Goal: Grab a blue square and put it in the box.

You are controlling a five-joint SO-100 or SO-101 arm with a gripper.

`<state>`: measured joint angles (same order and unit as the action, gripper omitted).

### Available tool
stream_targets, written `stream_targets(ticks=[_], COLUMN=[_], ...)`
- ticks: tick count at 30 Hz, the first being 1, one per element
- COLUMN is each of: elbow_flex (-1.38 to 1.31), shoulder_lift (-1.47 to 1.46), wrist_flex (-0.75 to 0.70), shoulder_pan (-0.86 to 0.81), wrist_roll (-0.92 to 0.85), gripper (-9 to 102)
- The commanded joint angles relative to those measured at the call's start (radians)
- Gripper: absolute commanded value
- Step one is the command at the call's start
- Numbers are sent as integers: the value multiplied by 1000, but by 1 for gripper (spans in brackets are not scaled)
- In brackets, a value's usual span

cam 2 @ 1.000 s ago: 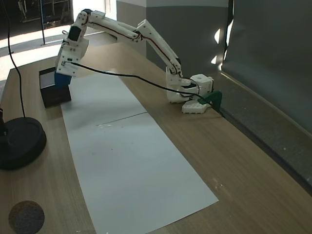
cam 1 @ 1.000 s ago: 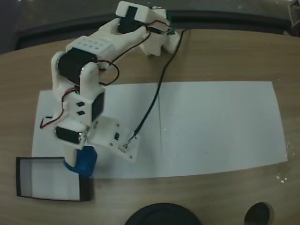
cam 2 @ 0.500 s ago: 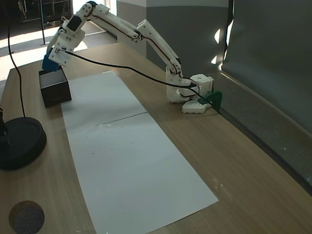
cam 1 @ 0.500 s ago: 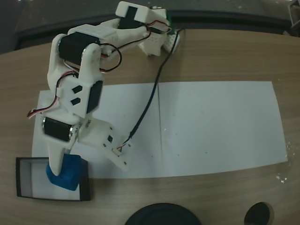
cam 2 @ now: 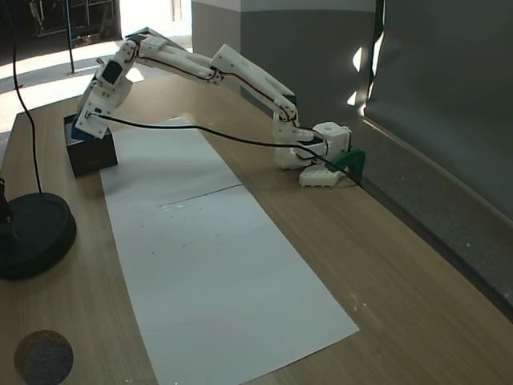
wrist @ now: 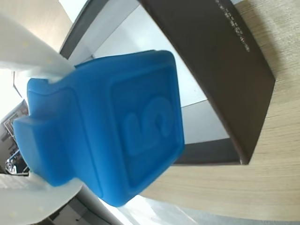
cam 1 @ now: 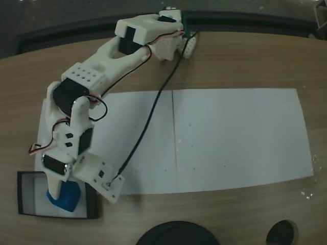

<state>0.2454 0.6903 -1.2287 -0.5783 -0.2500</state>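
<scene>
At the lower left of a fixed view, the box (cam 1: 25, 176) is walled on all sides, its right half taken up by the blue square (cam 1: 64, 199) and the end effector (cam 1: 57, 190) (left half bare). The white paper (cam 1: 235, 138) lies open; a black cable (cam 1: 148, 120) crosses it.

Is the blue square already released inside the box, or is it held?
Held. In the wrist view the blue square sits between the pincer's white fingers, above the box.
</scene>
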Motion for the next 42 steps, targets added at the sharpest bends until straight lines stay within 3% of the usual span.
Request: stream_targets(ticks=[1,8,14,16,19,27,31,37,42], elbow_flex=[-54,-60,-164,-207,-176,374,680,1149,1606], shoulder_lift=[40,55,163,204,304,784,1055,1476,1894], wrist_flex=[20,-48,-374,-499,-518,-508,-472,-387,-209], shoulder_pan=[-6,-9,104,189,296,703,868,842,821], wrist_roll=[21,14,14,23,152,337,301,124,155], gripper=[26,24,0,0,0,0,0,0,0])
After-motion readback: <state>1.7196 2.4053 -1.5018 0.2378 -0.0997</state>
